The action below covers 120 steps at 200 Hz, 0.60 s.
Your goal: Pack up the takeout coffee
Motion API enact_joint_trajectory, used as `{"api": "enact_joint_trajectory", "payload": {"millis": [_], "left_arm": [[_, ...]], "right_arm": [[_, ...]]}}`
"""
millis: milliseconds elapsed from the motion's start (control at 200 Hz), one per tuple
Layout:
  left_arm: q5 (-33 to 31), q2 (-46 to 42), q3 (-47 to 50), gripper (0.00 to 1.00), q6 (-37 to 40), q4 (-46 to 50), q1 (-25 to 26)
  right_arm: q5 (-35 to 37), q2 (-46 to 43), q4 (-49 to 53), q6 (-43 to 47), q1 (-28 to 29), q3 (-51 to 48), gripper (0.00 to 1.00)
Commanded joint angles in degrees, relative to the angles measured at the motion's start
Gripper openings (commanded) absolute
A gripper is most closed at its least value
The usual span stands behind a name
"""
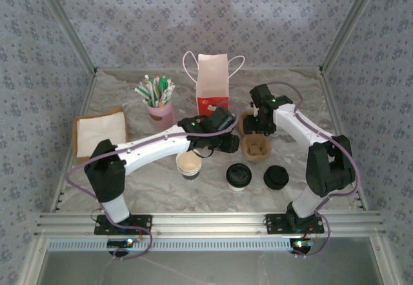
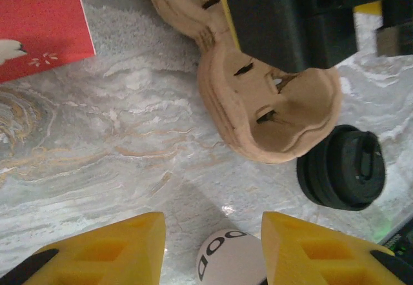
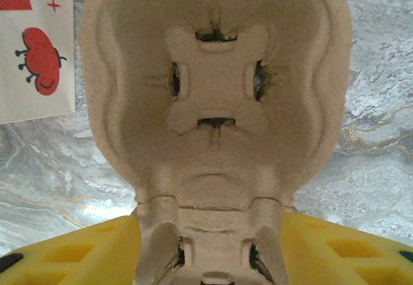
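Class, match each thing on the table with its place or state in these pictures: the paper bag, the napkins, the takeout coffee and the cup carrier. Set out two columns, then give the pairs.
Things
1. paper bag
2. napkins
3. takeout coffee
4. cup carrier

Places or states
A. between the open paper cup and the loose black lids
B. brown moulded pulp, no cup in it
C. standing upright at the back, handles up
D. on a brown tray at the left

Pairs: 1-C, 2-D, 3-A, 4-B
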<state>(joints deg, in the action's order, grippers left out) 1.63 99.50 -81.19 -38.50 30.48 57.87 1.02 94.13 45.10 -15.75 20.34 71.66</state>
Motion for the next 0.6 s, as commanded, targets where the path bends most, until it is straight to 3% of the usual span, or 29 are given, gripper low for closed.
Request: {"api": "enact_joint_trajectory", "payload": {"millis": [0,595], "left_arm": [[1.0,0.2,-2.1,0.43,-0.6,-1.4,0.1],[0.9,0.5,-1.2,0.42,-1.0,-1.9,0.1]], "right_arm": [[2.1,1.4,2.1,1.0,0.7,2.1,0.61],[5.7,5.0,3.5,0.5,3.0,4.0,0.54]]}}
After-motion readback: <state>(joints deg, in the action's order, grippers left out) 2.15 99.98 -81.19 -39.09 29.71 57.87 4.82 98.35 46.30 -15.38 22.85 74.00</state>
